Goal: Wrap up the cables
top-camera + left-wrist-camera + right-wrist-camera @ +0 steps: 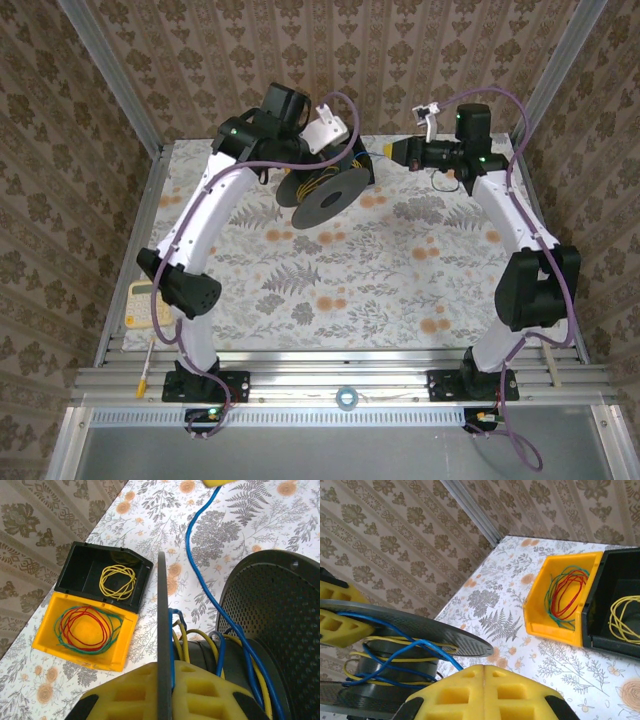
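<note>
A dark grey spool (325, 200) is tilted up at the back of the table. A thin blue cable (192, 555) and a yellow cable (184, 640) are wound loosely around its core. My left gripper (164, 680) is shut on the edge of one spool flange (162, 605). From the spool the blue cable (410, 645) runs through the air to my right gripper (392, 152), which is shut on it. In the right wrist view the right gripper (484, 667) has its yellow fingers pressed together on the blue cable, clear of the spool.
A yellow bin (122, 645) holding red and green rubber bands stands joined to a black bin (75, 565) holding yellow bands, right behind the spool. At the near left edge lie a yellow device (140, 305) and a small tool (148, 370). A tape roll (347, 397) sits on the front rail.
</note>
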Motion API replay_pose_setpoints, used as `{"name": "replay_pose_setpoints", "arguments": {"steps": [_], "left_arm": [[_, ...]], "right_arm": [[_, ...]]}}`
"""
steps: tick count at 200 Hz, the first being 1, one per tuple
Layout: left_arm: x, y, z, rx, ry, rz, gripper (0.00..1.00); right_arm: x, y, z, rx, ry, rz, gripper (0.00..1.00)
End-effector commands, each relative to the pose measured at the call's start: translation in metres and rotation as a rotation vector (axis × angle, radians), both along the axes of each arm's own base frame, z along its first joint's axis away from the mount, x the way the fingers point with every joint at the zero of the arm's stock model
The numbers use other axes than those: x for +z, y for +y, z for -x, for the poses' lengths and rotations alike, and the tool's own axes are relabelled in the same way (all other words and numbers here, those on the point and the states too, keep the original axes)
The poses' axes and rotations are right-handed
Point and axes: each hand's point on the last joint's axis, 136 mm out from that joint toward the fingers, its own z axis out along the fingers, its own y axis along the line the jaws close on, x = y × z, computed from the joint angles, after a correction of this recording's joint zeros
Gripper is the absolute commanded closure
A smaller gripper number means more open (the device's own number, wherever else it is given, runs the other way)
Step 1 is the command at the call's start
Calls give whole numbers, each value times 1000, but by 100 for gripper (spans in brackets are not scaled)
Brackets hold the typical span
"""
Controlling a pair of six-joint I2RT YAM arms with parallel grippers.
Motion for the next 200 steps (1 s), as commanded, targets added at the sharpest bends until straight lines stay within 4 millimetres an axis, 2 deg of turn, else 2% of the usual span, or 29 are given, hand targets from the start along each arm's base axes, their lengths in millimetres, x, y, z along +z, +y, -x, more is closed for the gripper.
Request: {"name": "replay_pose_setpoints", "arguments": {"steps": [1, 57, 117, 200], "left_arm": [[50, -8, 13, -71, -114, 126, 100], [62, -10, 17, -90, -122, 164, 100], [86, -9, 20, -107, -130, 268, 100], [109, -7, 6, -63, -168, 368, 100]], "right_arm": [[-15, 3, 4, 46, 3, -5, 100], [-40, 6, 6, 69, 47, -31, 100], [-70, 12, 17, 89, 91, -61, 100], [-88, 45, 30, 132, 117, -106, 100]]}}
